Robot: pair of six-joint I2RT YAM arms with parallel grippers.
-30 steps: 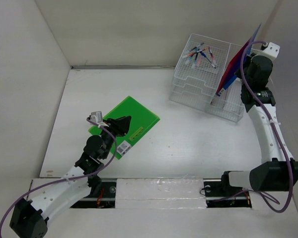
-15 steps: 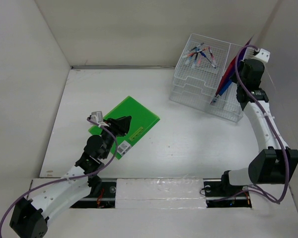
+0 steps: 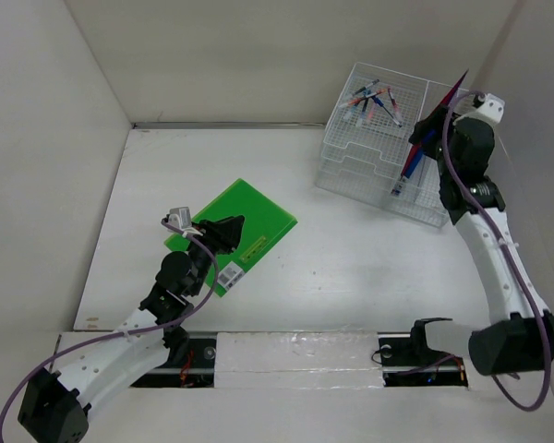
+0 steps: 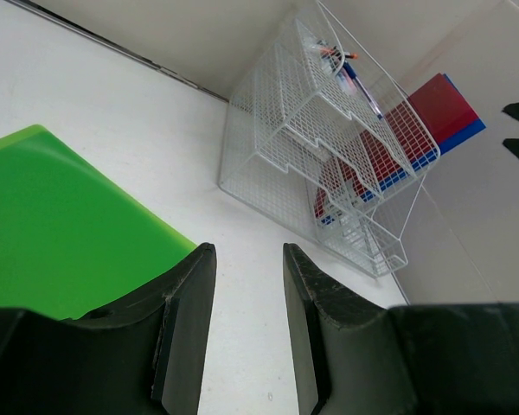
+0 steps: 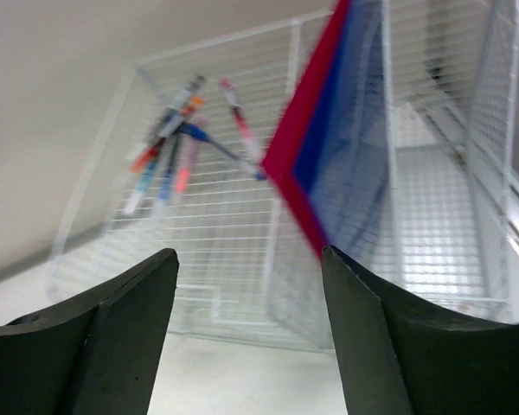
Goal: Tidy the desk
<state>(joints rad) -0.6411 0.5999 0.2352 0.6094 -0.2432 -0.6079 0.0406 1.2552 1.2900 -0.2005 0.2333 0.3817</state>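
Desk: one wide matte white tabletop (image 3: 351, 268), filling the floor of the scene, with upright white panels (image 3: 37, 138) at its sides and back.
Arms: two, bases at the near edge, one at each side.
Left gripper (image 4: 246, 258): fingers a narrow gap apart, nothing between them but bare desk; it hangs well above the near edge of the green folder, without touching the folder.
Right gripper (image 5: 249, 255): fingers spread wide, gripping nothing; it sits high at the far right, just beside the rack, facing the two upright folders without touching them.
Green folder (image 3: 258, 217): one, lying flat on the left half of the desk, turned at an angle.
Labels on green folder: two, a white barcode sticker (image 3: 229, 274) at the near corner and a small yellow one (image 3: 252, 249) beside it.
Wire rack (image 3: 351, 175): one, white mesh, at the far right of the desk, with stepped trays on its left and a tall compartment on its right.
Pens (image 3: 374, 100): at least five, lying crossed on the top tray; the exact count is blurred.
Upright folders: two, one red (image 5: 303, 117) and one blue (image 5: 346, 130), pressed together and leaning in the tall right compartment.
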